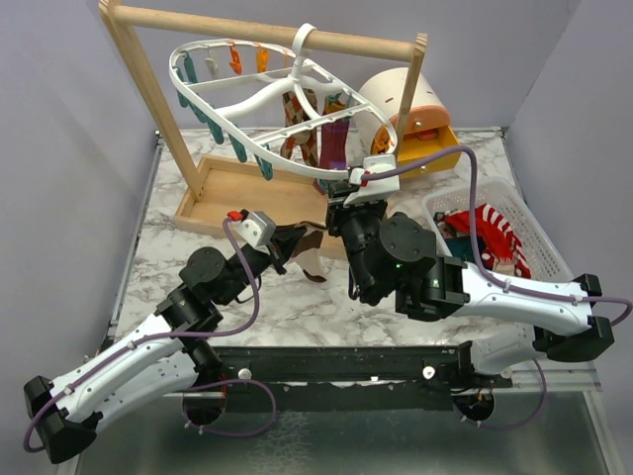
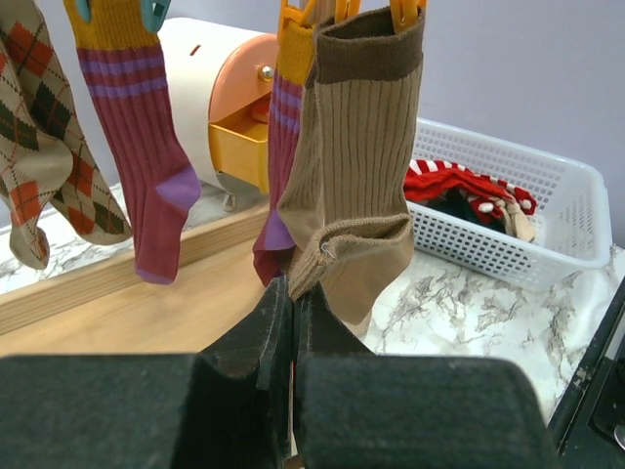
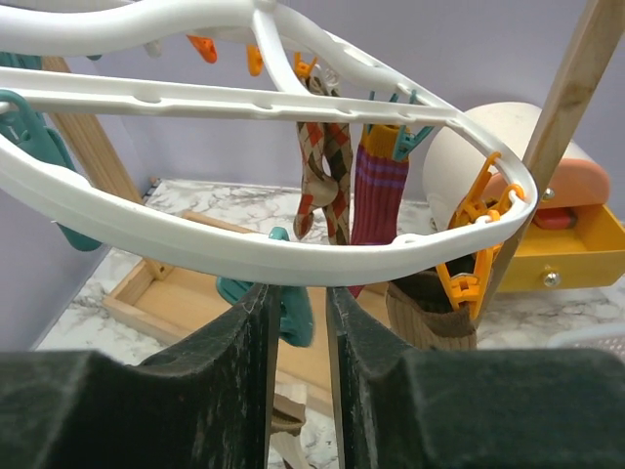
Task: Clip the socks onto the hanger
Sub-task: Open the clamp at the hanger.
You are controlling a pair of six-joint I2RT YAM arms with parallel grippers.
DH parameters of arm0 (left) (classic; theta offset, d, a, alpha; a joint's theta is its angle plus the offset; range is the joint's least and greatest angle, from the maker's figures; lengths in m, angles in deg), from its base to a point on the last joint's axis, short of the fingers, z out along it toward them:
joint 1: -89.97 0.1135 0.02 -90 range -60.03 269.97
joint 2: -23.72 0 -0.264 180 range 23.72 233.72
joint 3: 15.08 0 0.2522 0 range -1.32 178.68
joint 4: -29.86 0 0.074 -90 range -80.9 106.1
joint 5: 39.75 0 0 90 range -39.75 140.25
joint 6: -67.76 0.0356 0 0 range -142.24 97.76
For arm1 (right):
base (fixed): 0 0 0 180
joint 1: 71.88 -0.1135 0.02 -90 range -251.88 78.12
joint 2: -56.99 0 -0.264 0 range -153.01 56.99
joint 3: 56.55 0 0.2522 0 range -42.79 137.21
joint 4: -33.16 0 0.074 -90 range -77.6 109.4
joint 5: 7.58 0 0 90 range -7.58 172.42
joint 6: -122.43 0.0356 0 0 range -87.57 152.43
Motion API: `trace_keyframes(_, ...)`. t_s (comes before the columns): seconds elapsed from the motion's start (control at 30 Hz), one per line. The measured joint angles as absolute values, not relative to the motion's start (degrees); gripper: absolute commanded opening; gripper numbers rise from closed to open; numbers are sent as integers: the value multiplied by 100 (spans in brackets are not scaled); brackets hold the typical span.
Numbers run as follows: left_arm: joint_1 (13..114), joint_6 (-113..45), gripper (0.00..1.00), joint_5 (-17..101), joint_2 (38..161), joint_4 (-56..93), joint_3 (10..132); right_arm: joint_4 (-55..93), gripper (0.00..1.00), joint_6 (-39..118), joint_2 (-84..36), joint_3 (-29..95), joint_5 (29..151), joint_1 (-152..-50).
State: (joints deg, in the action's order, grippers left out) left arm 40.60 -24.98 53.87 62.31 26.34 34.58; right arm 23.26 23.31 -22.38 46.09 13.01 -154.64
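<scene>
While the left gripper [image 2: 291,293] sits closed beneath the tan sock [image 2: 361,176], hung upright on the hanger [image 3: 146,230] at its right end, the right gripper [image 3: 298,293], fingers slightly apart, faces a teal clip [image 3: 295,318] just beyond.

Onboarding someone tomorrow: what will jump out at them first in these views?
The white hanger hangs from the wooden bar at the back, with an argyle sock and a maroon sock clipped on. Below it, the left hand pinches the cuff of a loose tan-brown sock, while the right hand, open, straddles a teal clip under the near rim.
</scene>
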Motion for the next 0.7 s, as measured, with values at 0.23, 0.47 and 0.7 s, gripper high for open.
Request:
trace_keyframes(0.23,4060,-2498,0,5302,6353,2732,3509,2249,56,2468,-2070,4609,1303,-15453)
trace_keyframes(0.47,4060,-2498,0,5265,6368,2798,3555,1650,65,2956,-1945,4620,1336,-15432)
trace_keyframes(0.7,4060,-2498,0,5263,6342,2798,3555,1294,68,3393,-1941,4624,1518,-15432)
